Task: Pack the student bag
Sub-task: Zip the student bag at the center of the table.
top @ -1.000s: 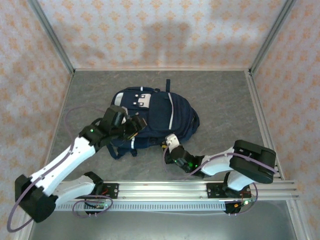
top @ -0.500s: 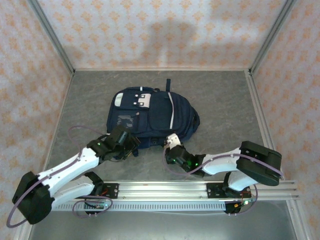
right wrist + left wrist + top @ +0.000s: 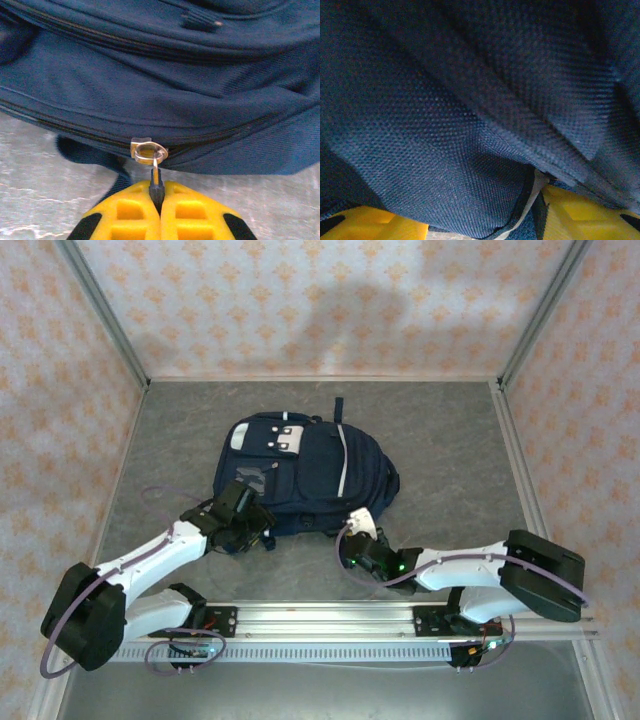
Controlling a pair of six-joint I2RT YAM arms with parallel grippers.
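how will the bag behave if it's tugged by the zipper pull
Probably floppy: the bag lies in soft folds, so fabric should stretch before the bulk follows. It looks slumped, so likely light, and may slide on the table. The thin zipper pull in the right gripper could slip.

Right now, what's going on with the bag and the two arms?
The student bag lies flat on the grey table. The right gripper is shut on the metal zipper pull at the bag's near edge. The left gripper is pressed into the bag's near left side, its yellow fingers apart with navy fabric between them. Whether it has a grip is unclear.
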